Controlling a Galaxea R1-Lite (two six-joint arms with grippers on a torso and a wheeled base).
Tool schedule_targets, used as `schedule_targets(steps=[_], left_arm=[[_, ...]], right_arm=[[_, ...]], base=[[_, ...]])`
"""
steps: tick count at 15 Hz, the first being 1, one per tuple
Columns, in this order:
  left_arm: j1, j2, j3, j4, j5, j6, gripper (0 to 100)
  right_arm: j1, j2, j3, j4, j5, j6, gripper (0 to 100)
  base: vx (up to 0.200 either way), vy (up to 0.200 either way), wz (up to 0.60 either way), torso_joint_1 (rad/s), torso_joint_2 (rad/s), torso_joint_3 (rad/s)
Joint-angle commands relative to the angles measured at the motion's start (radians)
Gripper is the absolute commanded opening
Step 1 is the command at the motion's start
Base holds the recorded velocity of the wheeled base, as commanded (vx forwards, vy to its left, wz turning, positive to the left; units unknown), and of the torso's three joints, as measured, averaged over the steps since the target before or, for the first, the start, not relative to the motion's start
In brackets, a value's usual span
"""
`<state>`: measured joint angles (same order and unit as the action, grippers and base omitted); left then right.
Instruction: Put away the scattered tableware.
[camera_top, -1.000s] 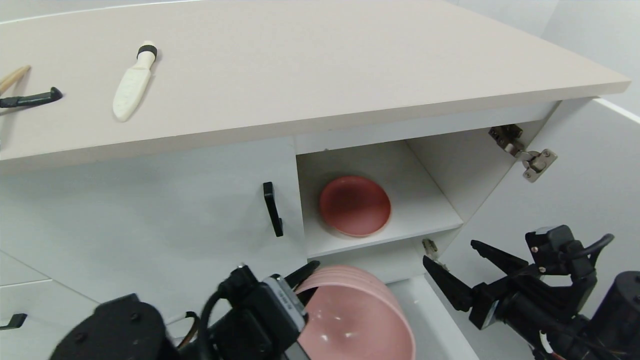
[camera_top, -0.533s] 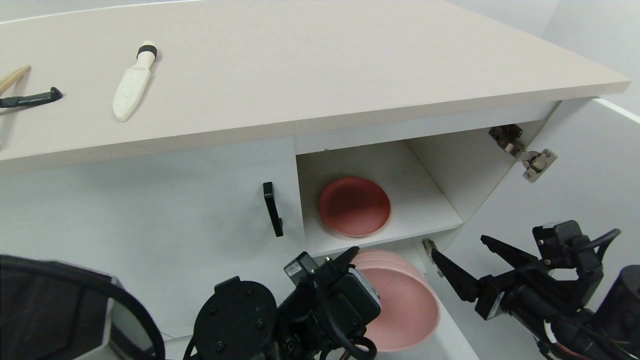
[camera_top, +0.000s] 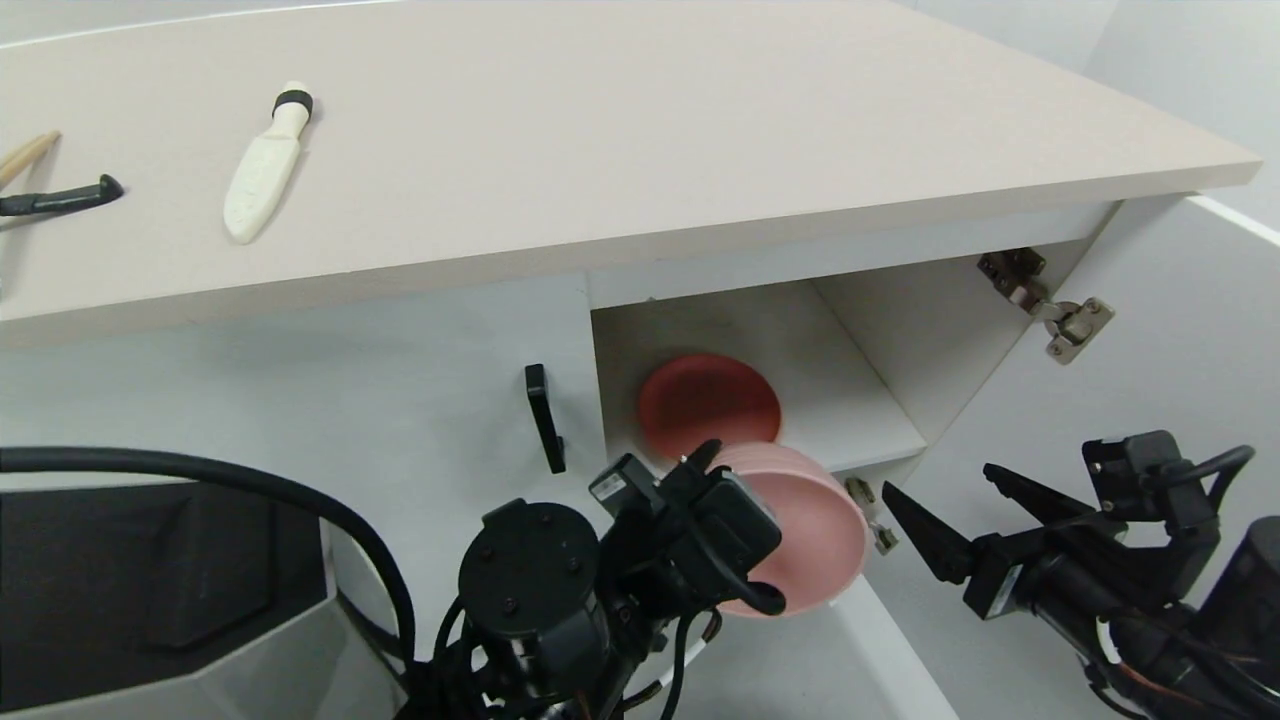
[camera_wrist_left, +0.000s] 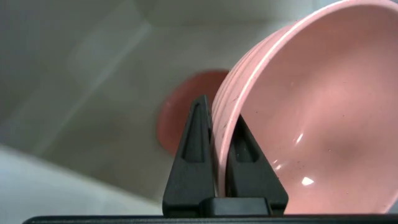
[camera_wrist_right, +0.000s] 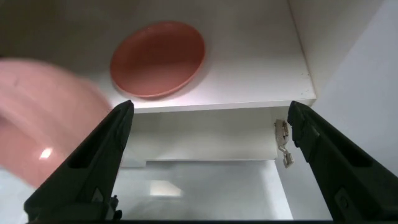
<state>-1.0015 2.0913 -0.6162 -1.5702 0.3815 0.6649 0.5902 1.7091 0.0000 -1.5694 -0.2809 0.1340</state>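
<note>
A pale pink ribbed plastic bowl (camera_top: 805, 515) hangs tilted at the mouth of the open cabinet, its rim pinched between the closed fingers of the left gripper (camera_top: 705, 455), one finger inside the wall and one outside. In the head view it lies at about 5 o'clock from the flat round red plate (camera_top: 705, 400) already resting on the white upper shelf (camera_top: 860, 415), and its far edge overlaps the shelf's front lip.

Over the past second the left arm has moved the bowl from low in that view forward and slightly down to the shelf edge. The bowl looks moments from being stored but is not yet set down; a further push inward, beside or onto the plate, seems to be what remains.

At 3 o'clock from the bowl, well apart from it, the right gripper (camera_top: 937, 482) waits with its jaws spread wide and nothing in them, having drifted slightly outward toward the swung-open white cabinet door (camera_top: 1160, 340).

On the beige countertop (camera_top: 620, 130), near 10 o'clock from the cabinet opening, a white knife with a black collar (camera_top: 262, 170), a black-handled utensil (camera_top: 65, 194) and a wooden stick (camera_top: 28, 155) lie waiting to be put away.
</note>
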Motion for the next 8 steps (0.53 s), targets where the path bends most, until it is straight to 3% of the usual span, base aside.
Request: schedule_targets(steps=[1, 8], left_arm=[[0.004, 0.069, -0.105, -0.001, 0.037, 0.012, 0], [0.003, 0.113, -0.22, -0.001, 0.096, 0.007, 0]], right_arm=[[0.0, -0.031, 0.0, -0.001, 0.0, 0.001, 100], [0.007, -0.065, -0.002, -0.001, 0.0, 0.001, 100]], base=[[0.0, 0.0, 0.0, 0.0, 0.0, 0.0], [0.0, 0.0, 0.0, 0.0, 0.0, 0.0]])
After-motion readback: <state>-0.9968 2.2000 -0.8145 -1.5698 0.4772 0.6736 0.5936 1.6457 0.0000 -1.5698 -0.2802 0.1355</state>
